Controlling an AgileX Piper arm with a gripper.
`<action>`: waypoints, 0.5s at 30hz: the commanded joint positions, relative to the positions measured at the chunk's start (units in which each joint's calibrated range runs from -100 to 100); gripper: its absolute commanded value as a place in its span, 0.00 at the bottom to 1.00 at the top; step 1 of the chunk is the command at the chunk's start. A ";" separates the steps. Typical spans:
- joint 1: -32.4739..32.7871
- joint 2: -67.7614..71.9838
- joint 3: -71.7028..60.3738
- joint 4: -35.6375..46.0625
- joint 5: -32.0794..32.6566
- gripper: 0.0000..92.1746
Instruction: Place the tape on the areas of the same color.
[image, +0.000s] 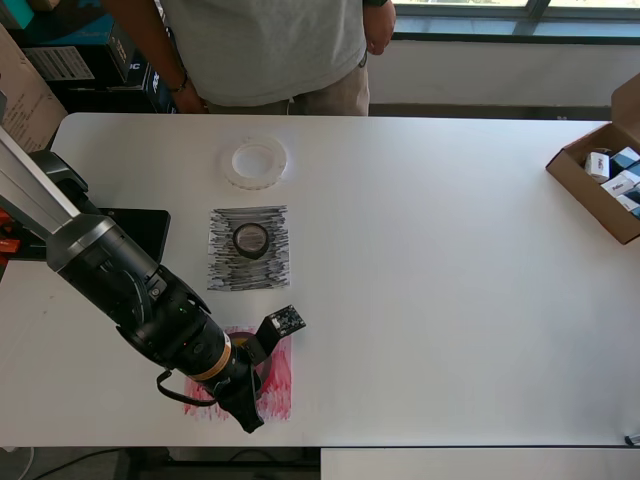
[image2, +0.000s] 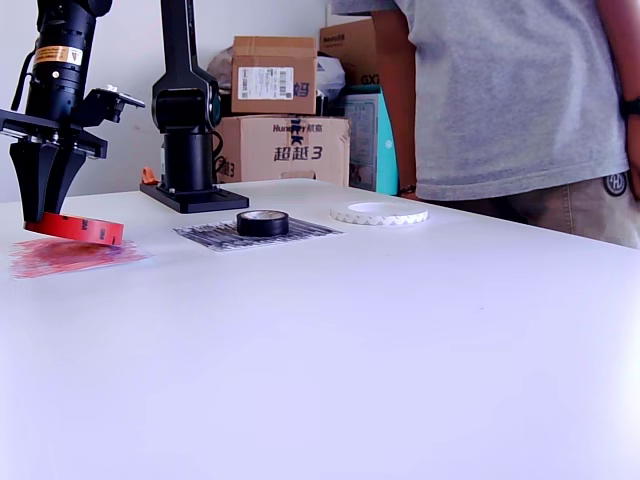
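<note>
My gripper (image2: 41, 205) points down over the red scribbled area (image2: 70, 258) and is shut on the dark-red tape (image2: 77, 229). The roll hangs slightly tilted just above that sheet. From overhead, the gripper (image: 248, 400) and wrist cover most of the red area (image: 280, 385), and the red roll is partly hidden. The small black tape (image: 250, 240) lies flat on the black scribbled area (image: 225, 270), also seen in the exterior view as black tape (image2: 262, 222) on its sheet (image2: 205, 235). The white tape (image: 259, 162) lies flat on the table beyond it, away from the gripper.
A person (image: 270, 50) stands at the table's far edge. An open cardboard box (image: 585, 180) with small packs sits at the overhead view's right edge. The arm's black base (image2: 190, 150) and stacked cartons (image2: 285, 110) stand behind the sheets.
</note>
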 joint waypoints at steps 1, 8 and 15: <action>0.13 -0.06 1.58 -2.03 -0.16 0.00; 0.13 -0.06 6.39 -9.75 -0.32 0.00; 0.13 0.03 6.39 -9.83 -0.32 0.00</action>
